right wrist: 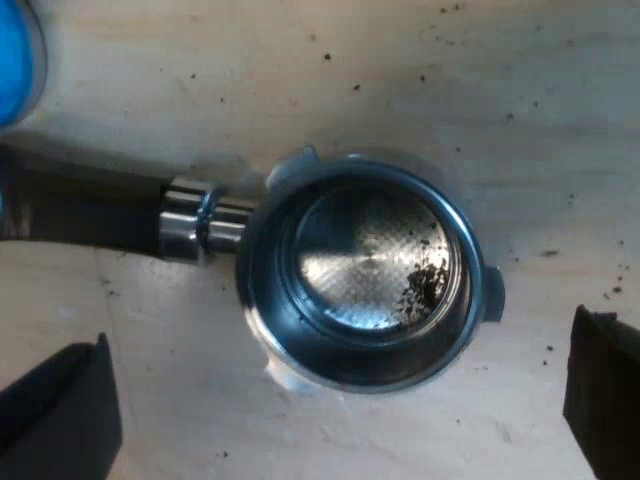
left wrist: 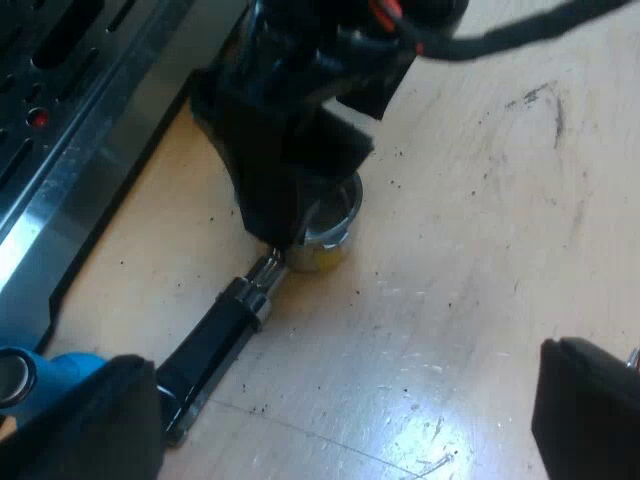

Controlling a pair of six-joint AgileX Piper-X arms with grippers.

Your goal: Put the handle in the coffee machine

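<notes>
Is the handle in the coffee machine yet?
Not yet. Nothing is done: the holder lies on the table near the machine. In hand: the right gripper hangs over its metal cup, jaws open on either side, not gripping. To do: grab it, lift it, lock it into the machine.
</notes>
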